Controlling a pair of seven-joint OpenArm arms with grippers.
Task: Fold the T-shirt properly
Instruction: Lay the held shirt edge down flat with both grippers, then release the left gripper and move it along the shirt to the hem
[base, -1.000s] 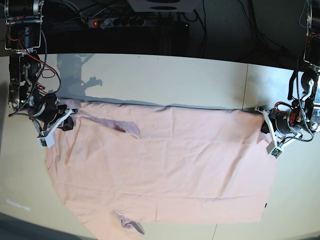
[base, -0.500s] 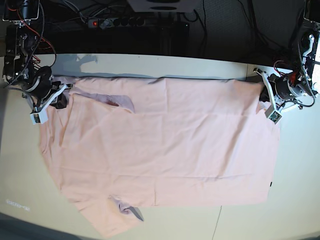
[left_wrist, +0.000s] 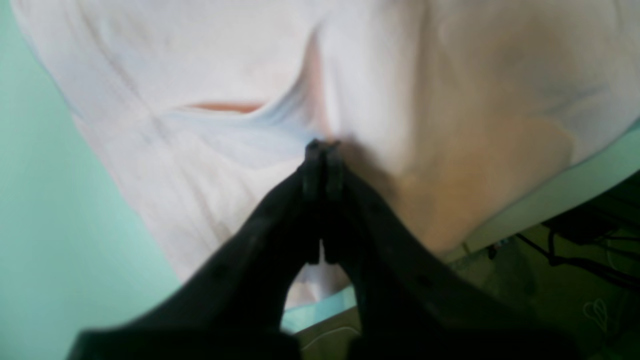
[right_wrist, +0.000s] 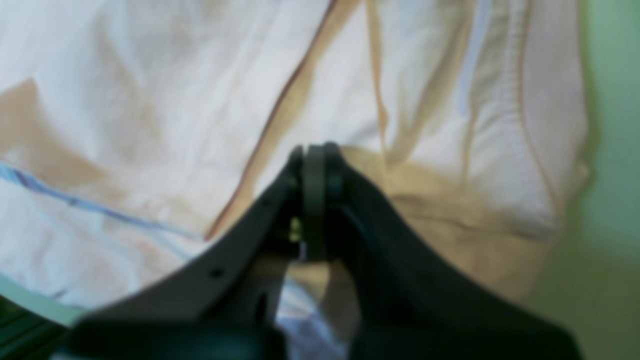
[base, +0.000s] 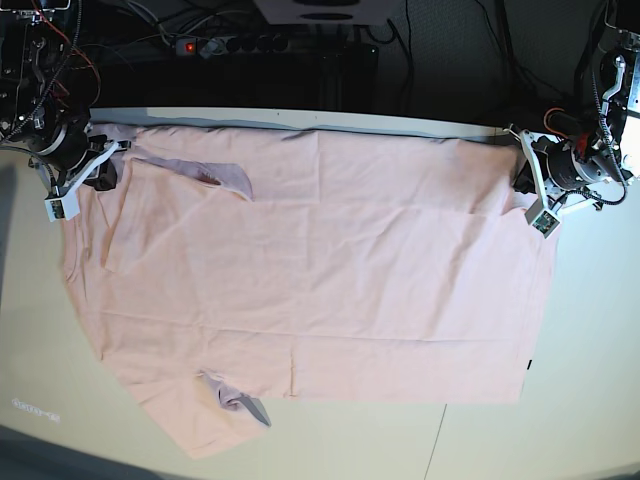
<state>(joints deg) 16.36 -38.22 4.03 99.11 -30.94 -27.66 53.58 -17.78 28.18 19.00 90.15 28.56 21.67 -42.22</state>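
across the pale table (base: 600, 330) the t-shirt (base: 330, 270) lies spread almost flat, plain side up, with no lettering showing. its far edge sits right along the back edge of the table, its near edge reaches toward the front, and one sleeve (base: 215, 420) trails off at the front left of the base view. the neck opening (base: 205, 175) shows near the back left corner.

the right gripper (base: 95, 170) is at the back left corner of the cloth in the base view, and its wrist camera shows the jaws pressed together on a pinch of pink fabric (right_wrist: 350, 165) beside a stitched hem. the left gripper (base: 530, 190) is at the back right corner, and its jaws are likewise closed on the shirt (left_wrist: 350, 150), the cloth puckering at the tips.

judging from this, the step in hand is laying out: both arms hold the far edge taut to stretch the shirt smooth, and no fold has been made yet. some shallow creases run across the middle.

the next move likely calls for either letting go once the cloth is flat, or lifting both corners together and carrying them toward the near edge. either way the two arms would need to move evenly, or the edge will skew and the slack sleeve will bunch.
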